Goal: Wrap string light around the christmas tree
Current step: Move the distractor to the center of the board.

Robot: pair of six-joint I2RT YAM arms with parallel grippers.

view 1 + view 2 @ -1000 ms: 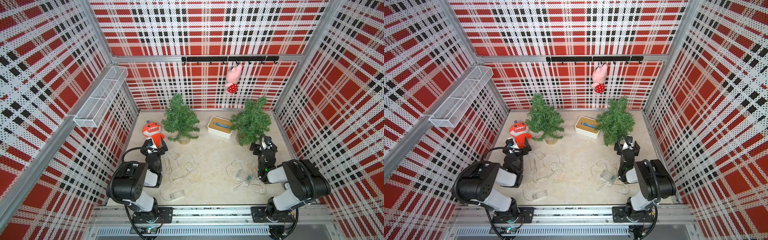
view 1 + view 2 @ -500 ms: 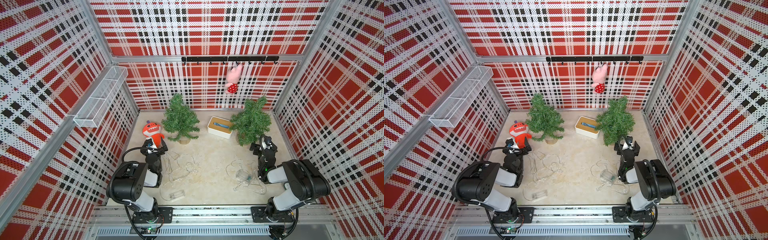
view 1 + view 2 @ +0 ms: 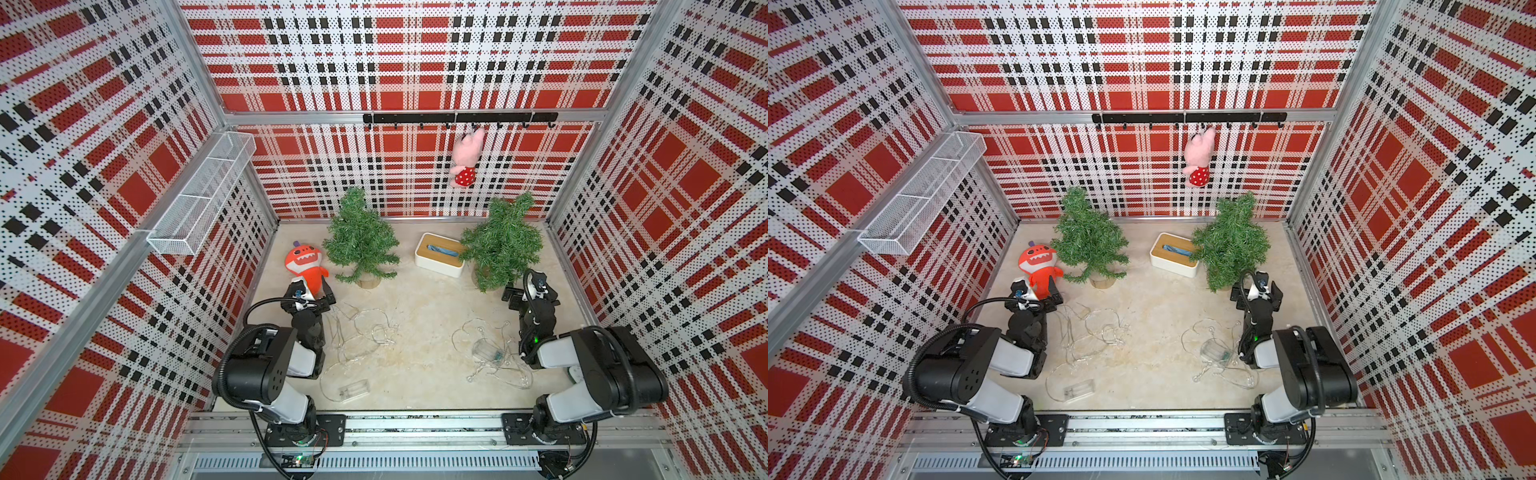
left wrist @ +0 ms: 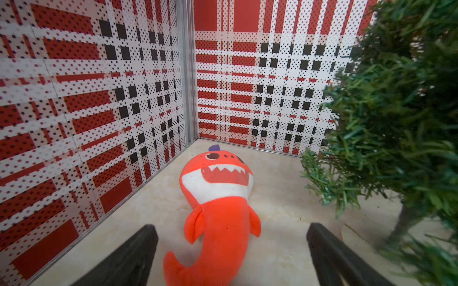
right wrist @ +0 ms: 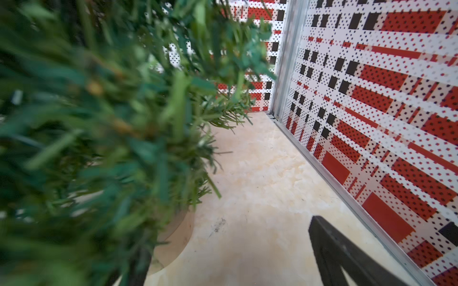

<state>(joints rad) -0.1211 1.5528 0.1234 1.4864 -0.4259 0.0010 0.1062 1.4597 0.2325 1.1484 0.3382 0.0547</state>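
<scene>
Two small green christmas trees stand at the back: one left (image 3: 360, 245), one right (image 3: 500, 245). A clear string light (image 3: 361, 332) with its battery box (image 3: 354, 390) lies loose on the floor beside the left arm. A second tangle of string light (image 3: 490, 353) lies beside the right arm. My left gripper (image 3: 308, 297) is open, well above the floor, with the tail of an orange shark plush (image 4: 218, 210) below its fingers (image 4: 138, 247), untouched. My right gripper (image 3: 528, 291) is open at the right tree's branches; foliage hides one finger.
A white tissue box (image 3: 439, 259) sits between the trees. A pink plush (image 3: 466, 160) hangs from the black hook rail (image 3: 457, 118) on the back wall. A wire basket (image 3: 199, 199) juts from the left wall. Plaid walls close in on three sides.
</scene>
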